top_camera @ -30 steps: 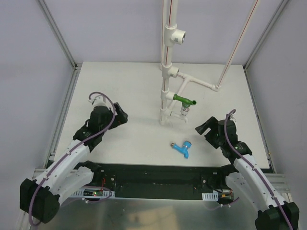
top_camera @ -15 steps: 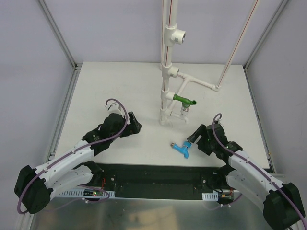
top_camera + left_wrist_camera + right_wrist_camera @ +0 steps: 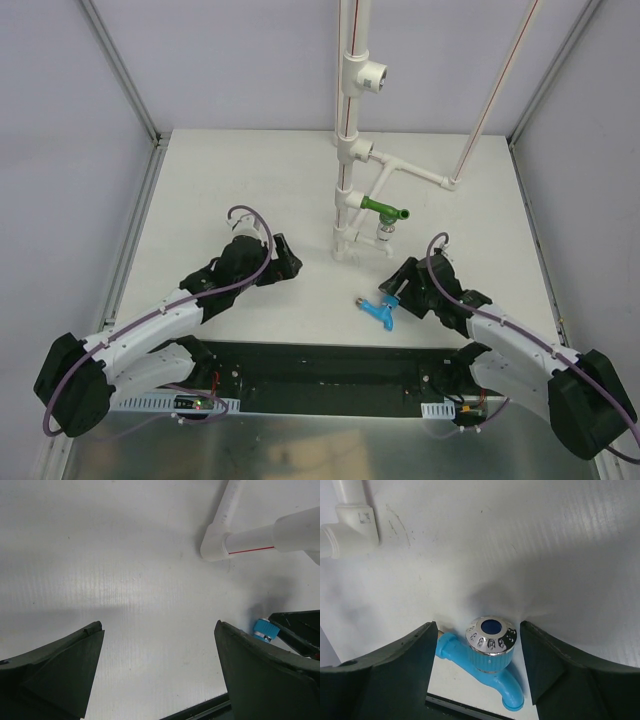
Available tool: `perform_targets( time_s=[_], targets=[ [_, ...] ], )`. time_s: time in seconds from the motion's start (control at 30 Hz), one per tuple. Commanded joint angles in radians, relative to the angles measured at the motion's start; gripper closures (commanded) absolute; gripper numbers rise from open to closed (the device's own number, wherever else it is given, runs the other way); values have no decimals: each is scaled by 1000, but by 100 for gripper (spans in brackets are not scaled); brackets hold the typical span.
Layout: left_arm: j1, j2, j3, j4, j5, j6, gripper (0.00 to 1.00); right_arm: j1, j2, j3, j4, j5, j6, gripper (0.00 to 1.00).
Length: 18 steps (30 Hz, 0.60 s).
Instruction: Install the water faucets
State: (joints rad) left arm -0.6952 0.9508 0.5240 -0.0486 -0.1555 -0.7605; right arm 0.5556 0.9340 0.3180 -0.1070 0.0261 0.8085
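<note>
The light blue faucet lies on the white table near its front edge; its shiny silver round top faces the right wrist camera. My right gripper is open, its jaws on either side of the faucet without touching it. The dark green faucet sits mounted on the white pipe stand. My left gripper is open and empty over bare table, left of the stand. The blue faucet's top shows at the right edge of the left wrist view.
The white pipe stand rises at the table's back centre with a side branch running right. A pipe elbow lies ahead of the left gripper. A black rail runs along the table's front edge.
My right gripper has moved left and down to the blue faucet and now straddles it. My left gripper has moved right toward the pipe stand.
</note>
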Motion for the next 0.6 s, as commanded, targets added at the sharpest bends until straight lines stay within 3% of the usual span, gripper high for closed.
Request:
perform_targets(
  time_s=[0.0, 0.37, 0.57],
  targets=[
    [-12, 12, -2, 39, 34, -14, 3, 32, 37, 15, -77, 46, 46, 27],
    [-13, 37, 7, 39, 62, -11, 4, 83, 65, 23, -161, 117, 98, 34],
    [-27, 49, 2, 74, 74, -19, 1, 89, 112, 29, -146, 130, 107, 48]
  ],
)
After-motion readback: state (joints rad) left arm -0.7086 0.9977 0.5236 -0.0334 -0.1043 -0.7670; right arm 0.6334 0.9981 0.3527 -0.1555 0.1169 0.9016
